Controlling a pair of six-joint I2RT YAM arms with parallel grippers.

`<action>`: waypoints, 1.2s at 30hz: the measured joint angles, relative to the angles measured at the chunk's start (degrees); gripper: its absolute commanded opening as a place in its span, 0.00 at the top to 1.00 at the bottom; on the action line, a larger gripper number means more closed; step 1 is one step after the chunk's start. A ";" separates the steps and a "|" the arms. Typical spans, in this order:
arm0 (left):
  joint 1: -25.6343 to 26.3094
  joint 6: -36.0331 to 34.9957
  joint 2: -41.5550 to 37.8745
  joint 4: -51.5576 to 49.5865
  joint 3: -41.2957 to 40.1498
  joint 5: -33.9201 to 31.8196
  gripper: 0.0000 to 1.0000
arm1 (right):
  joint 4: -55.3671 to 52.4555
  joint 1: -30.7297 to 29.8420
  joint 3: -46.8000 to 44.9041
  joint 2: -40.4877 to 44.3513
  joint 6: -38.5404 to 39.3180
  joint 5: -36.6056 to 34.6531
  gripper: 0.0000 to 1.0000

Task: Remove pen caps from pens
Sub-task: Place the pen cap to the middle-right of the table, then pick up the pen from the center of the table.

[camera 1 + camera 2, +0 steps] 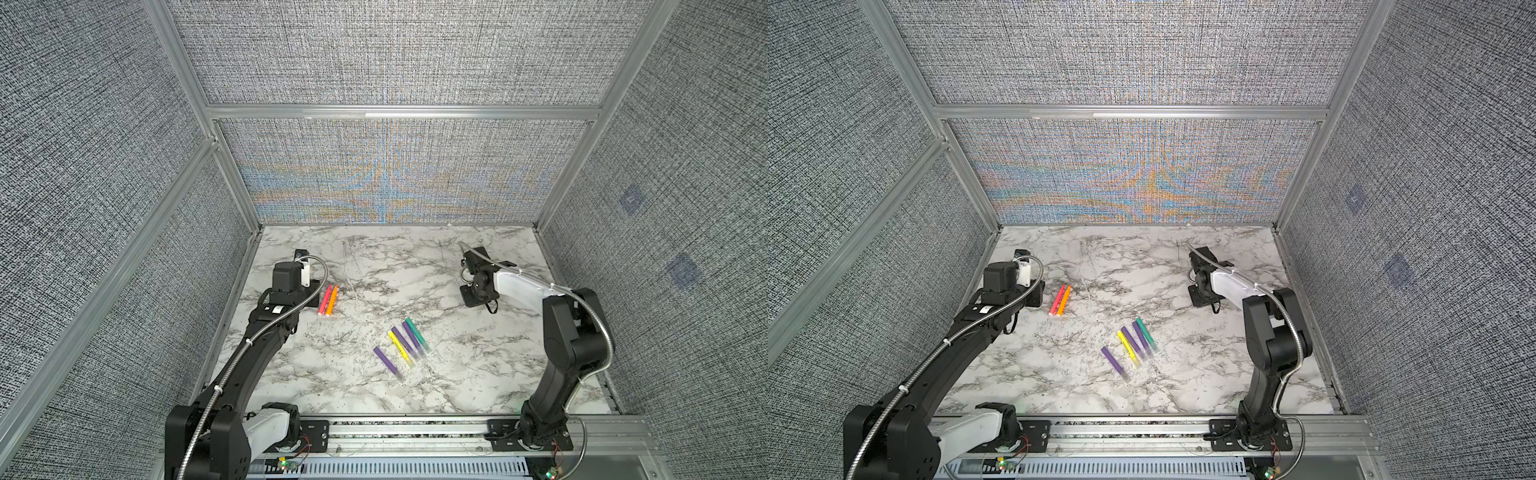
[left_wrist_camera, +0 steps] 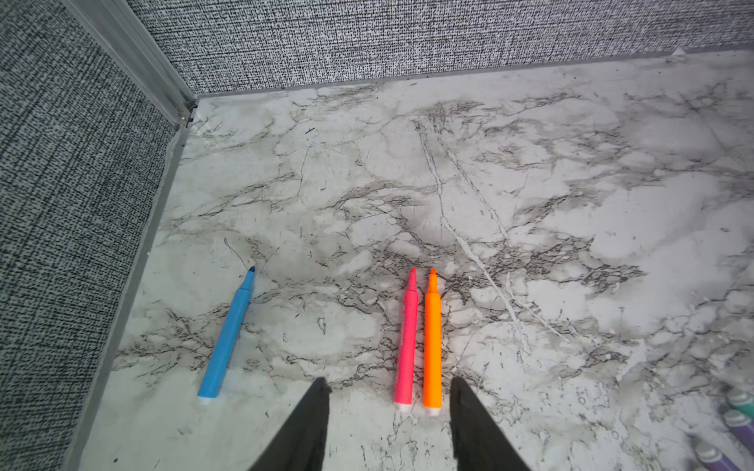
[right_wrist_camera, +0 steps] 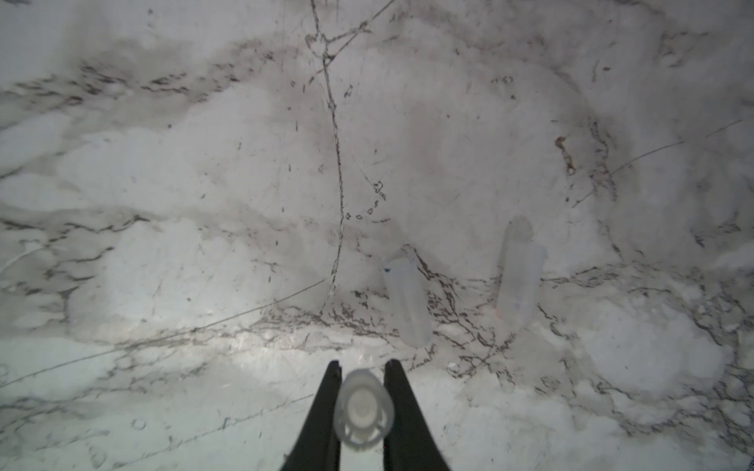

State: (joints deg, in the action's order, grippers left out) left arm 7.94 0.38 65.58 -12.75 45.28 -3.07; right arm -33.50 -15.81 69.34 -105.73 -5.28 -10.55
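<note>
So the cap point(image 3: 363, 407) is a stubby clear tube, nearly colourless, with its open end facing the wrist camera and a little ring visible inside. The right gripper point(image 3: 363, 365) has it pinched between narrow-set jaws, low over the far right part of the marble top point(image 1: 457, 374). Two loose caps point(image 3: 408, 301) lie on the marble just ahead of it, near each other but not touching, and they're really faint against the veining.

Over on the far left, the pink pen point(image 2: 406, 346) and orange pen point(image 2: 432, 342) lie side by side, practically touching, with bare tips pointing away from the robot. The blue pen point(image 2: 228, 338) lies apart from them, close to the marble's left edge, also uncapped and with a dark tip. The left gripper point(image 2: 389, 383) sits just behind the pink and orange pair with its jaws wide and nothing in them.

Mid-table, a teal pen point(image 1: 417, 336), two purple pens point(image 1: 411, 341) and a yellow pen point(image 1: 401, 349) make a tight slanted row. A lone purple pen point(image 1: 388, 364) lies just beside them. All five have pale see-through ends toward the robot's base, so those are still capped.
</note>
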 measured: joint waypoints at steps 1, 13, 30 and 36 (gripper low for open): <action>0.00 0.07 -0.31 0.31 -0.31 0.79 0.51 | -0.20 0.15 0.46 -0.87 0.00 -0.02 1.00; 0.04 1.33 -4.33 3.06 -2.97 5.92 0.49 | -1.62 0.09 2.27 -2.03 0.20 -1.27 0.50; 0.04 2.89 -6.97 4.66 -4.11 4.33 0.44 | -1.46 -10.71 -0.35 17.11 1.07 4.83 0.30; -0.11 3.45 -7.98 5.09 -4.50 2.08 0.43 | -1.07 -17.22 -0.39 18.36 1.01 8.92 0.30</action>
State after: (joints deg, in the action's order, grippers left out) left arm 7.84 3.84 57.60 -7.66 40.77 -0.99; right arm -34.57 -33.04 68.95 -87.37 -4.27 -1.63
